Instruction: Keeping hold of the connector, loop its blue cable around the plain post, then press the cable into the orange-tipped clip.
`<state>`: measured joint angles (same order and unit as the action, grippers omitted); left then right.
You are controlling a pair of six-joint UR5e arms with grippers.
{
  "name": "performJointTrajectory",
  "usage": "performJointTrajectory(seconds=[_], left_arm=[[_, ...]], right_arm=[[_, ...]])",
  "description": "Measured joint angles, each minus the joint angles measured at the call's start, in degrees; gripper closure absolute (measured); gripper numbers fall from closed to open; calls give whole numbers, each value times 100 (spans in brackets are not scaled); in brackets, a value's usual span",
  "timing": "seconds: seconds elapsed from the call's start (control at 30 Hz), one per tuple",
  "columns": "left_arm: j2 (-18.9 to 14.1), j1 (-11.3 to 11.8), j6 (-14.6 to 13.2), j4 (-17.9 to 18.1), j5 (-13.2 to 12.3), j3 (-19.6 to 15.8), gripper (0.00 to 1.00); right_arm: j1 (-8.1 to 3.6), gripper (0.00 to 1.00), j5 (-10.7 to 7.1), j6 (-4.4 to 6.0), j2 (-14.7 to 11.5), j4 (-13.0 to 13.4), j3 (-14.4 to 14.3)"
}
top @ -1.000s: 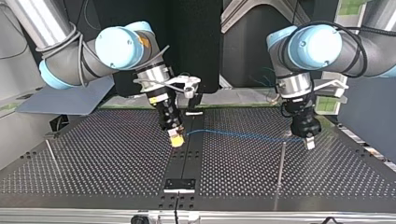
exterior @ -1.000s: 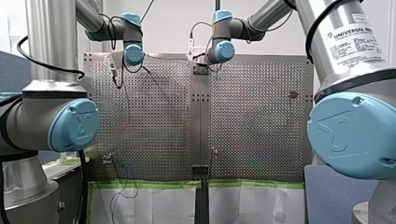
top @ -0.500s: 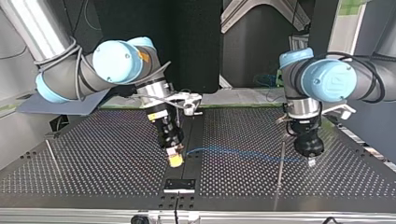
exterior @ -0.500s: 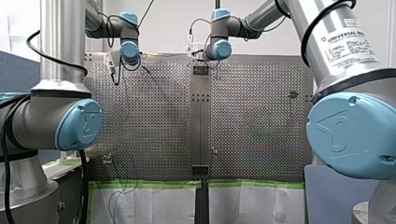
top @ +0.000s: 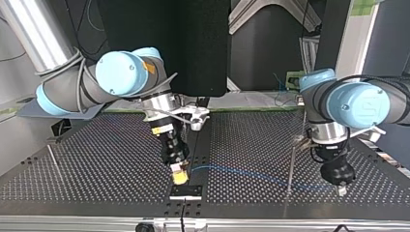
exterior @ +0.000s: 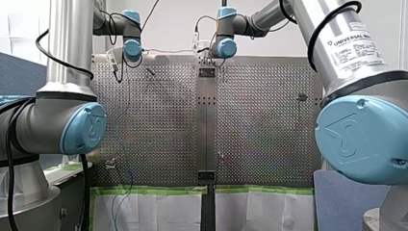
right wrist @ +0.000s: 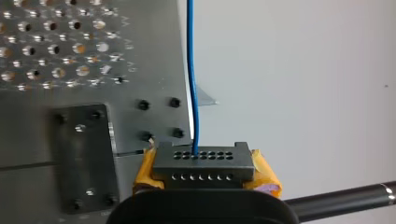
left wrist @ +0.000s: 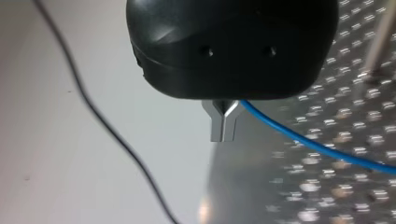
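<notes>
Right wrist view has my right arm's jaws, yellow-padded, clamped on the grey connector (right wrist: 204, 164), with the blue cable (right wrist: 191, 70) running straight out ahead of it. Left wrist view shows my left arm's jaws, bare metal, pinched shut on that cable. Across the top view it stretches low over the tabletop (top: 96, 159), crossing the plain post (top: 290, 164) low down.

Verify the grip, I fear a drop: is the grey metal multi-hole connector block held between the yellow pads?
Yes, the grey metal connector block is clamped between the yellow pads of my right gripper.
</notes>
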<state>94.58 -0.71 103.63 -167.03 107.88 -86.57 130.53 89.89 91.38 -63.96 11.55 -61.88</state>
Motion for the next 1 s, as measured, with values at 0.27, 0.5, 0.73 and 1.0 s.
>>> performJointTrajectory(seconds=[0.27,0.5,0.73,1.0], left_arm=[[2,55,42,147,-50,144,100],[55,62,125,419,-146,-216,100],[345,30,143,439,-270,-352,100],[708,18,259,445,-388,-382,100]], right_arm=[[38,100,20,-93,227,-118,2],[39,100,21,-101,317,-160,2],[53,100,36,-136,448,-262,-3],[70,100,233,-238,668,-360,-16]])
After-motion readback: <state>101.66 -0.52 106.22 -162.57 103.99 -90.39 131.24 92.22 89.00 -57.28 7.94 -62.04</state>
